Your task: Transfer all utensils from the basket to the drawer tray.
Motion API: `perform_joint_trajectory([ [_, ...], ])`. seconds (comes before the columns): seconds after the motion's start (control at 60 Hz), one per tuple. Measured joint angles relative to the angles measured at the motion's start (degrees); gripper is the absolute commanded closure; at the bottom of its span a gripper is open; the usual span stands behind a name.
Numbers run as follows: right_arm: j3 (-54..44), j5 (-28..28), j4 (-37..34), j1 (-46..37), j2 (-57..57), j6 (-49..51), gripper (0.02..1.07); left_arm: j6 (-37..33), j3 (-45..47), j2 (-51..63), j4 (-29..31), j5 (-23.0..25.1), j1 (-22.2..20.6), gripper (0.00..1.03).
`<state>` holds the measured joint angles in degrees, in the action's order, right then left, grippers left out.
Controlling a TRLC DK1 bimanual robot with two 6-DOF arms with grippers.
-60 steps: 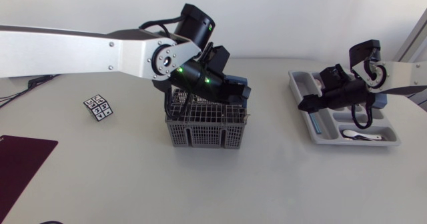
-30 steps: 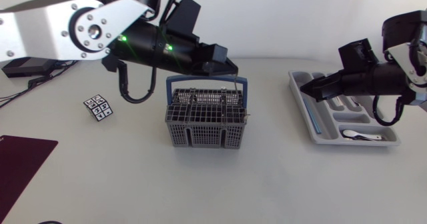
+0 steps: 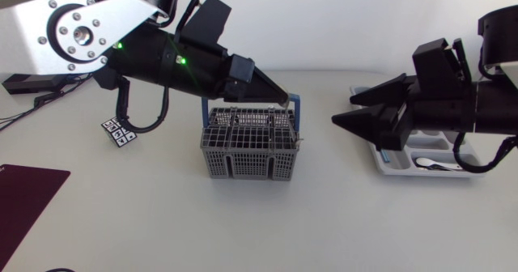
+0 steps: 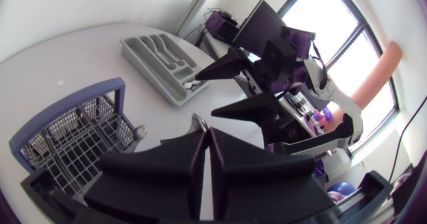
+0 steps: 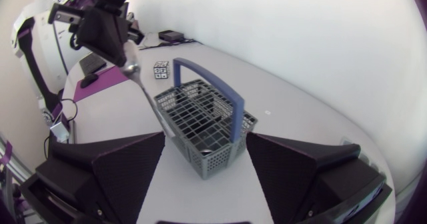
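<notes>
White table (image 3: 324, 223). The grey wire basket (image 3: 243, 163) sits mid-table. Just over its blue handle (image 3: 296, 110), our left claw (image 3: 279, 96) is clenched on a slim metal utensil (image 5: 132, 69), gripped at the broad end with the stem hanging down. It looks light, stiff and slick. We judge the hold shallow, so it may swing. Our right claw (image 3: 343, 112) gapes with nothing in it, hovering before the drawer tray (image 3: 476, 173) further right.

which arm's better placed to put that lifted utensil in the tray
Likely right: the right end effector, open, hangs by the tray, aimed at the basket. The left end effector grips the utensil over the basket, farther off.
</notes>
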<state>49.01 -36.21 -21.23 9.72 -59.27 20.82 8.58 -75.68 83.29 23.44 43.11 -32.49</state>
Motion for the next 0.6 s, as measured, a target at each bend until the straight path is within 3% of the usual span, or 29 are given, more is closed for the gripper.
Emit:
perform_joint_trajectory([
  [0.367,-5.3,0.4,3.5,10.6,1.6,3.3,0.20,-5.4,0.3,0.0,5.9,6.0,-2.2,1.00],
  [0.6,-6.3,0.5,4.8,13.9,2.0,3.5,0.43,-7.0,0.3,0.6,7.4,7.6,-2.3,1.00],
])
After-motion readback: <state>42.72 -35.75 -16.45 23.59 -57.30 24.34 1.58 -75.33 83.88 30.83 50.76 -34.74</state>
